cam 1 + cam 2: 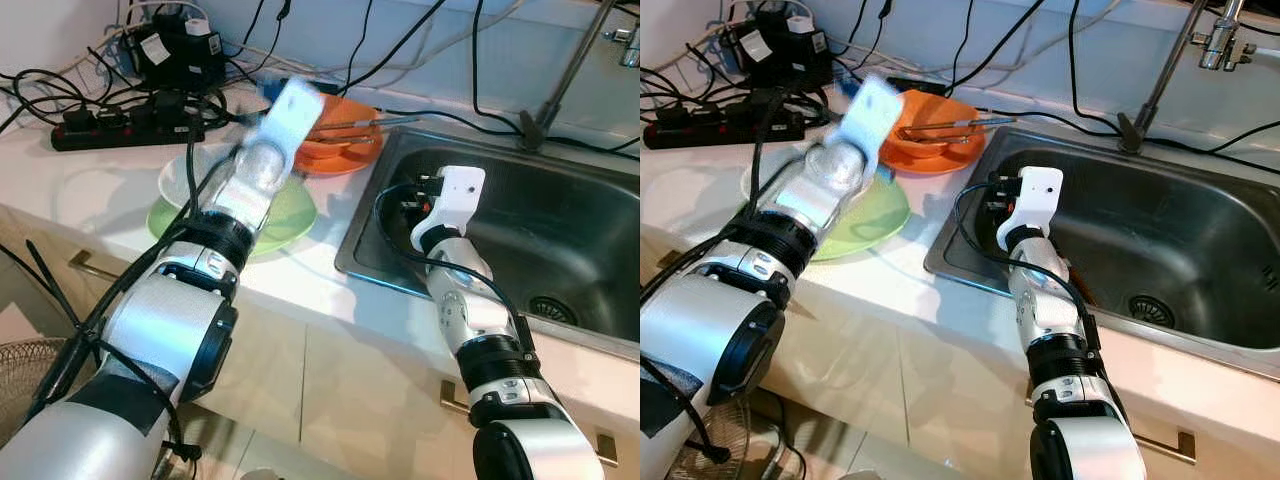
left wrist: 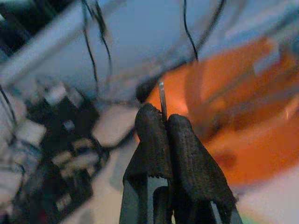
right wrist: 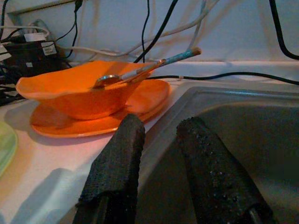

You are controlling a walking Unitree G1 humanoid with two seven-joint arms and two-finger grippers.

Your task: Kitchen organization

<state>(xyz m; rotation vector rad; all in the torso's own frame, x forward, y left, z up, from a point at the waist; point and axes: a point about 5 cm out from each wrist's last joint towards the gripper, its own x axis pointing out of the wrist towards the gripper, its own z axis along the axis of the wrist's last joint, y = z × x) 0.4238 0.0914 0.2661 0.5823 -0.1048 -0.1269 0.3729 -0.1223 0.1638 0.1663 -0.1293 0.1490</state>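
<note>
My left tool [image 2: 164, 122] is pinched on a thin metal utensil [image 2: 162, 99], just left of the orange bowl [image 3: 74, 91]. My right tool [image 3: 161, 135], narrowly parted and empty, hangs at the sink [image 1: 560, 235] rim beside that bowl, whose spoon [image 3: 145, 69] handle points sinkward

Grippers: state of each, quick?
Left gripper: shut on a thin metal utensil, left of the orange bowl.
Right gripper: open, empty, at the sink edge.
</note>
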